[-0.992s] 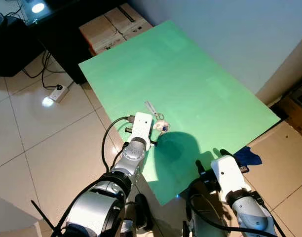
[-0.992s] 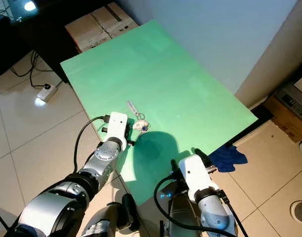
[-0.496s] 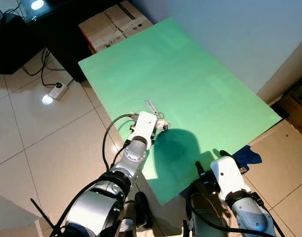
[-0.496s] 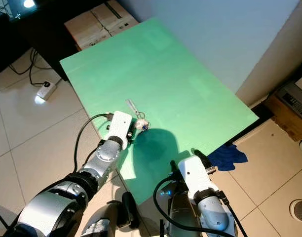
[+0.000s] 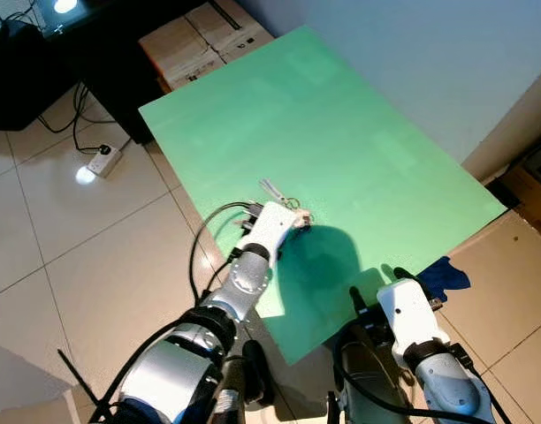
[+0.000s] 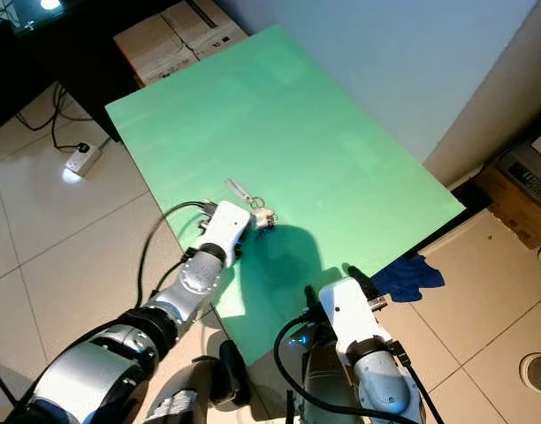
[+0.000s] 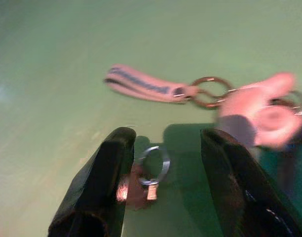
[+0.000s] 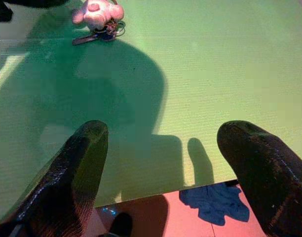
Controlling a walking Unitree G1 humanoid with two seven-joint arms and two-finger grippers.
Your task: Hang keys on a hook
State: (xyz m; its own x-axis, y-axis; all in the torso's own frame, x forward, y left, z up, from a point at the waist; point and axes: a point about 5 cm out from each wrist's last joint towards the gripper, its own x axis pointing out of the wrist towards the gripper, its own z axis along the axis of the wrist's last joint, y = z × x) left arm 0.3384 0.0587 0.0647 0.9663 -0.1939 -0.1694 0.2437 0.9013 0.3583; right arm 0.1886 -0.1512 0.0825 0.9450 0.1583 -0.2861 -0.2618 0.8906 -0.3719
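Pink-charmed keys (image 7: 210, 98) with strap

- Flat green board (image 5: 341, 141): plain light green.
- Bunch of keys (image 7: 205, 94): pale pink strap with dark stripe, pink charm, silver rings.
- Crumpled cloth (image 6: 410, 276): dark blue.

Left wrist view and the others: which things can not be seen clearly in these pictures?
- Pink charm on the keys: blurred in the left wrist view; its shape cannot be told.
- Small ring between the left pincer fingers: whether it joins the strap is unclear.
- Key blades: too small in the eye views, partly behind the left wrist.
- Hook: no view lets me place it.
- Blue cloth: cut off by the green board edge.
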